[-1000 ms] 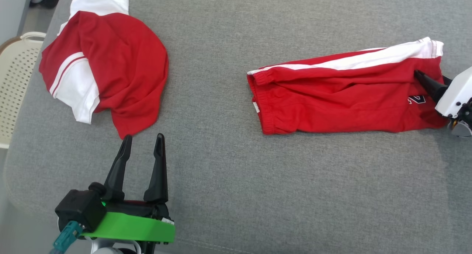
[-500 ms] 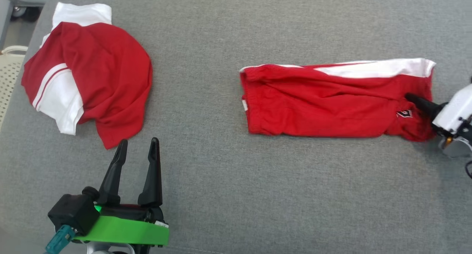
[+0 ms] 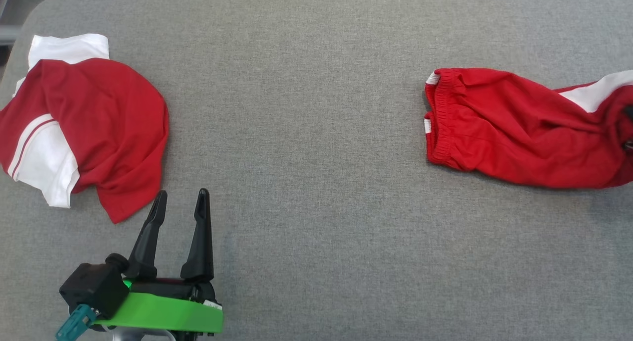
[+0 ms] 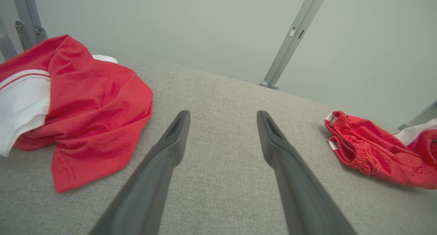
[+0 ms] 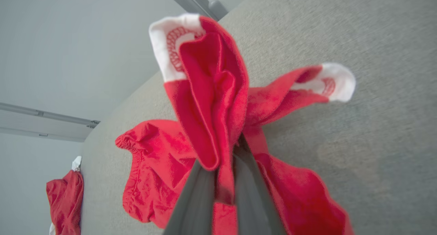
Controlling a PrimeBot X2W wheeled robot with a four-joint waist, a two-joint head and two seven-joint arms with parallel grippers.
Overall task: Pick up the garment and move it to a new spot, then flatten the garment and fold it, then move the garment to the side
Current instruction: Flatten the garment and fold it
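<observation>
We see a wide grey fabric-covered padded surface [image 3: 316, 133], and we place everything else against it. Toward its right end lie the red shorts with an elastic waistband and a white side stripe [image 3: 514, 133]. The waistband end rests on the grey fabric and points toward the middle, while the leg end runs off toward the right edge. In the right wrist view the right gripper [image 5: 225, 166] has its two dark fingers pressed together on a bunched fold of these shorts [image 5: 211, 102]. The white-trimmed leg hems flop out past the fingertips. At the left end of the surface a crumpled red and white shirt with thin stripes [image 3: 99, 128] sits in a heap, well apart from the shorts. A broad stretch of bare grey fabric lies between them. The left gripper [image 3: 181, 195] hovers over the near left part of the surface, just beside the shirt's lowest corner. Its fingers are spread wide with nothing between them. Beyond the far edge, slanted grey metal frame posts [image 4: 293, 37] stand before a pale wall.
</observation>
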